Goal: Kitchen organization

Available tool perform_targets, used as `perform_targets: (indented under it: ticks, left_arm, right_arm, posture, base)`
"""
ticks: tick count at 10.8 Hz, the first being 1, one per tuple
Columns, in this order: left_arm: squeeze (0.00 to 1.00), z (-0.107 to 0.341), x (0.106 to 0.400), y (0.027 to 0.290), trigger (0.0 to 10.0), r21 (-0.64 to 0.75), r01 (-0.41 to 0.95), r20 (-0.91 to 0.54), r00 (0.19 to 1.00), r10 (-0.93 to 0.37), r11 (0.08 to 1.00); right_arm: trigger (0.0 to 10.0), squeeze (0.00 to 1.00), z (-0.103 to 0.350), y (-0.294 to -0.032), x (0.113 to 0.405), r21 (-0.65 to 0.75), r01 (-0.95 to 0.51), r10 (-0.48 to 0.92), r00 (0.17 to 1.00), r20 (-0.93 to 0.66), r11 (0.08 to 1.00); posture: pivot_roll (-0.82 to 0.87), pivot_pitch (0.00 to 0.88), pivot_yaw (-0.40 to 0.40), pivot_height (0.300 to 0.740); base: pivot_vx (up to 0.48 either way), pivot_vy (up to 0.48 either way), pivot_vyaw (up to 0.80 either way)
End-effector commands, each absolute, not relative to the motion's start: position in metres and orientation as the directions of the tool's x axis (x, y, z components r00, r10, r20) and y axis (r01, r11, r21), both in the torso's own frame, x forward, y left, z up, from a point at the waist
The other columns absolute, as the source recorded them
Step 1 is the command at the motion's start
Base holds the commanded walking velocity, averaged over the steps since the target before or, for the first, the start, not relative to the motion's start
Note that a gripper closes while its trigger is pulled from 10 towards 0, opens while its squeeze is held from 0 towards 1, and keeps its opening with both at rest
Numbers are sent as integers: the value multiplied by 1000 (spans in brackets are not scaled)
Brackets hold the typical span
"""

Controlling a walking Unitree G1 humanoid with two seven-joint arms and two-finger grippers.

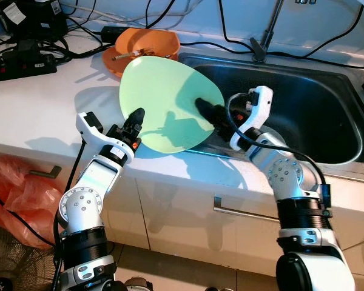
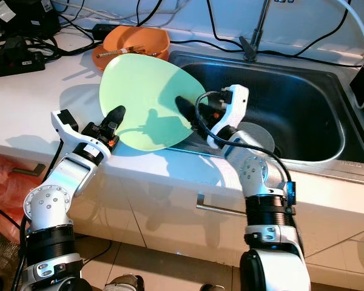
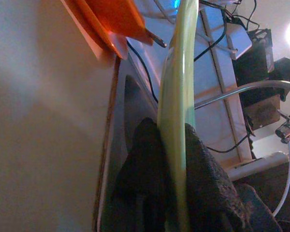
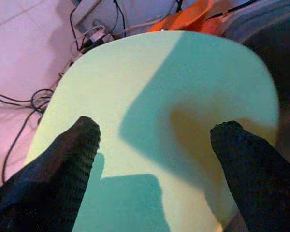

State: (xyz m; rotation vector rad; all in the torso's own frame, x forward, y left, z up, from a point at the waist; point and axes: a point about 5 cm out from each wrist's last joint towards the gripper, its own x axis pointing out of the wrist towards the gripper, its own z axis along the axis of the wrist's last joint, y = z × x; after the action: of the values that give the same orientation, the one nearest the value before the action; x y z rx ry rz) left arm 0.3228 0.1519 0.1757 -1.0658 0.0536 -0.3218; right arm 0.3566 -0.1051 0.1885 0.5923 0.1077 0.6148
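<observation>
A large pale green plate [image 1: 167,100] stands tilted on edge over the white counter [image 1: 42,109], just left of the sink [image 1: 315,115]. My left gripper [image 1: 135,121] is shut on the plate's lower left rim; in the left wrist view its two black fingers [image 3: 145,164] press either side of the plate's thin edge [image 3: 176,96]. From the sink side, my right gripper [image 4: 157,128] is open, and its fingers [image 4: 79,145] are spread wide across the plate's face [image 4: 150,77]. I cannot tell whether they touch it.
An orange bowl [image 1: 147,47] holding a utensil sits on the counter behind the plate. The faucet [image 1: 267,30] rises behind the steel sink. Power strips and cables [image 1: 18,60] crowd the far left. A red bag [image 1: 12,188] lies on the floor by the cabinet.
</observation>
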Motion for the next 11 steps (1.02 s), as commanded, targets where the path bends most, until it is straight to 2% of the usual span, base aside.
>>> perform_targets:
  ticks: [1, 2, 5, 7, 8, 11]
  left_arm:
    - [0, 191, 324, 145, 0, -855, 317, 193, 929, -315, 411]
    - [0, 192, 324, 145, 0, -855, 318, 194, 929, -316, 410]
    - [0, 201, 323, 148, 0, -851, 346, 235, 923, -305, 394]
    - [0, 201, 323, 152, 0, -849, 343, 236, 927, -292, 402]
    - [0, 202, 323, 153, 0, -849, 343, 240, 928, -285, 402]
    - [0, 209, 325, 146, 0, -841, 381, 268, 910, -316, 385]
  right_arm:
    - [10000, 0, 180, -104, 356, 617, -483, 575, 816, 58, 622]
    - [10000, 0, 180, -104, 356, 632, -480, 576, 815, 64, 609]
    - [10000, 0, 174, -110, 361, 584, -439, 517, 855, 38, 683]
    - [10000, 0, 184, -143, 374, 612, -278, 281, 955, 94, 740]
    - [10000, 0, 180, -150, 376, 606, -254, 271, 960, 66, 754]
    - [10000, 0, 165, -130, 371, 603, -310, 377, 926, 16, 735]
  posture:
    - [158, 81, -31, 740]
    - [159, 79, -31, 740]
    - [160, 79, -32, 740]
    - [166, 77, -33, 740]
    - [166, 77, -33, 740]
    - [163, 78, -30, 740]
  base:
    - [0, 0, 0]
    - [0, 0, 0]
    - [0, 0, 0]
    - [0, 0, 0]
    - [0, 0, 0]
    - [0, 0, 0]
